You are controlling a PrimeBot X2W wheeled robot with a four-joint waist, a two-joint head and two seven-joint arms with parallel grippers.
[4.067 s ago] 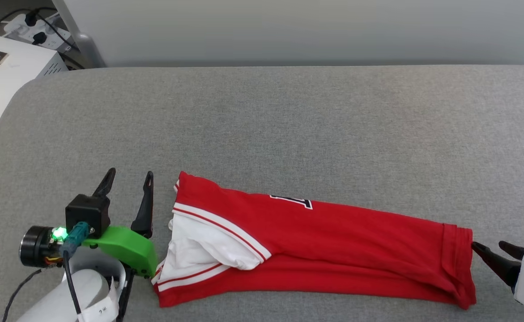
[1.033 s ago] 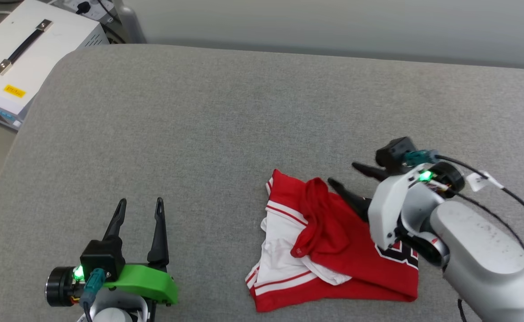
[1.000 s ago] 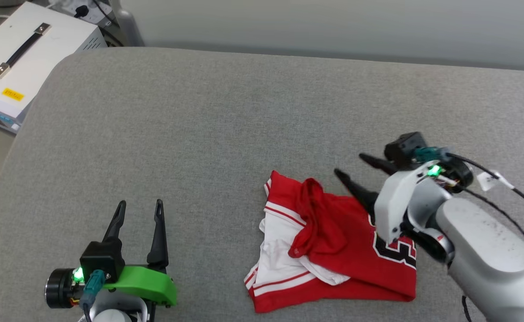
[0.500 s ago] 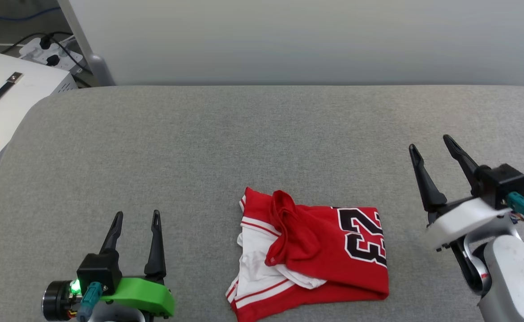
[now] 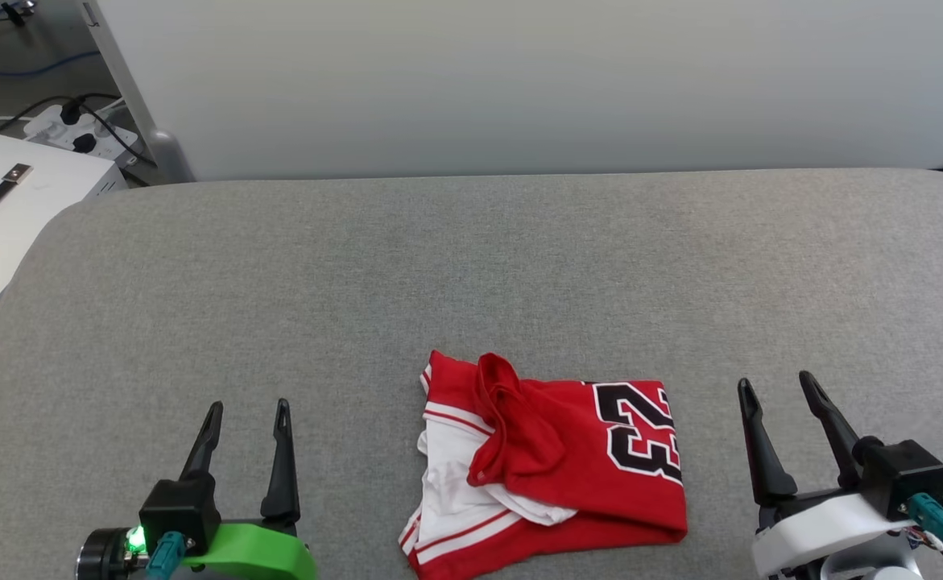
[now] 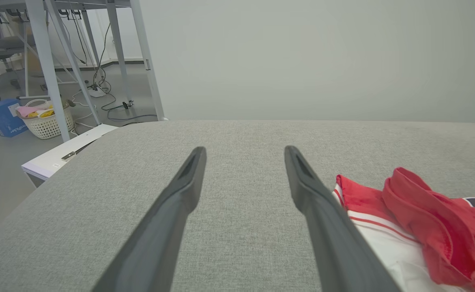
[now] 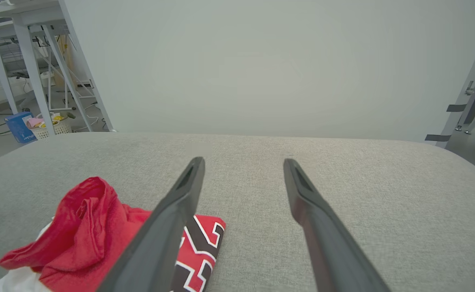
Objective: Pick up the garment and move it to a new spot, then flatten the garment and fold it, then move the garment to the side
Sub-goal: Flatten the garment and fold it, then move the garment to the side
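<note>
Item: red shirt (image 5: 568,467), folded but lumpy, at near edge of bench (image 5: 471,266), centre. Tools: left gripper (image 5: 247,407), right gripper (image 5: 775,383), both spread, empty, flanking shirt. Fold judged done; move to side outstanding.

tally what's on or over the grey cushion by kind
garment: 1, red and white, folded
grippers: 2, left gripper and right gripper, both open and holding nothing
total: 3

The garment (image 5: 576,471) is now folded over; the right tool (image 5: 774,382) has withdrawn.
</note>
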